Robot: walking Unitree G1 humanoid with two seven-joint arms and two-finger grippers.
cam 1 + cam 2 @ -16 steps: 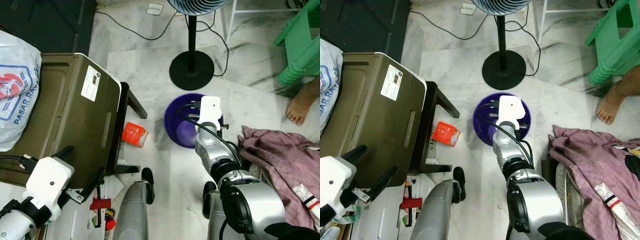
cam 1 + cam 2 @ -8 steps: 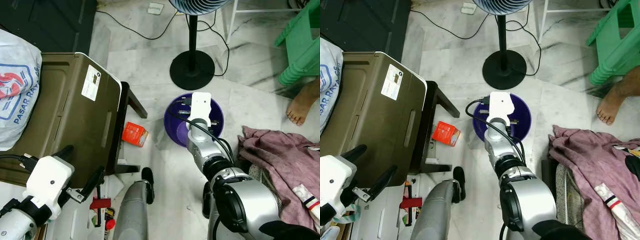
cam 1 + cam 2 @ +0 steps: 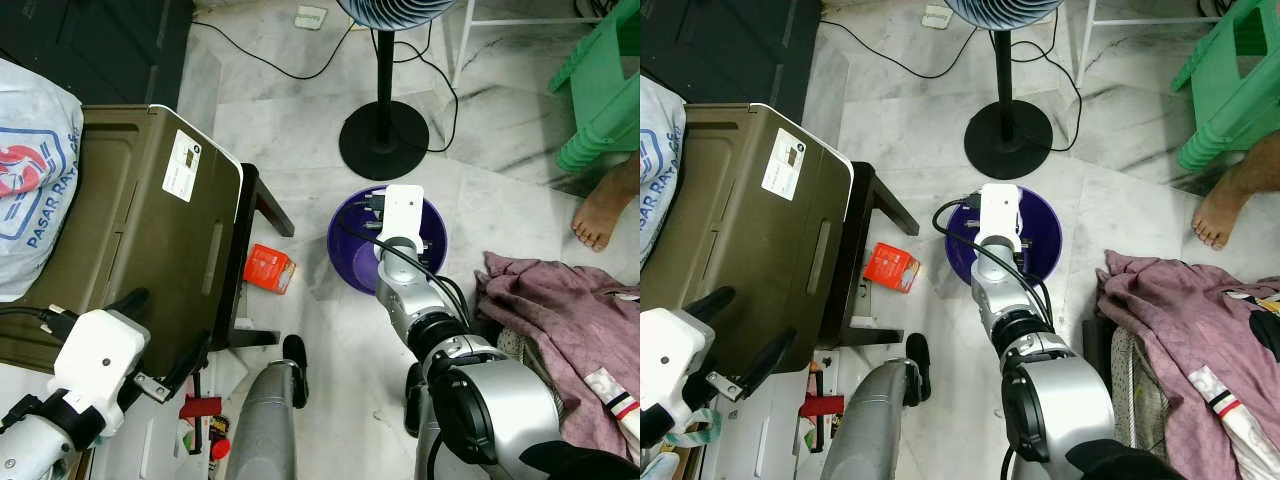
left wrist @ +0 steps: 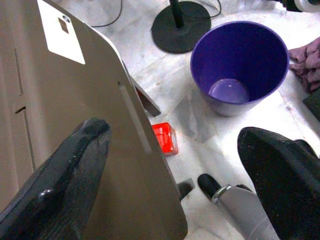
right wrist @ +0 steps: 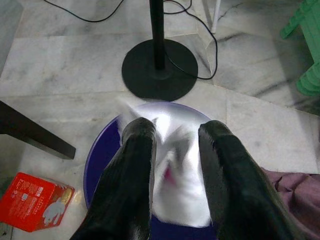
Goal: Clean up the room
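Right pincer over purple bin, fingers apart, blurred white item just below between them. Left pincer apart beside brown case.

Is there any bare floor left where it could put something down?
Yes: marble floor between the brown case and fan base, and a strip between the red box and purple bin. It is crowded beside the pink clothes and the person's foot.
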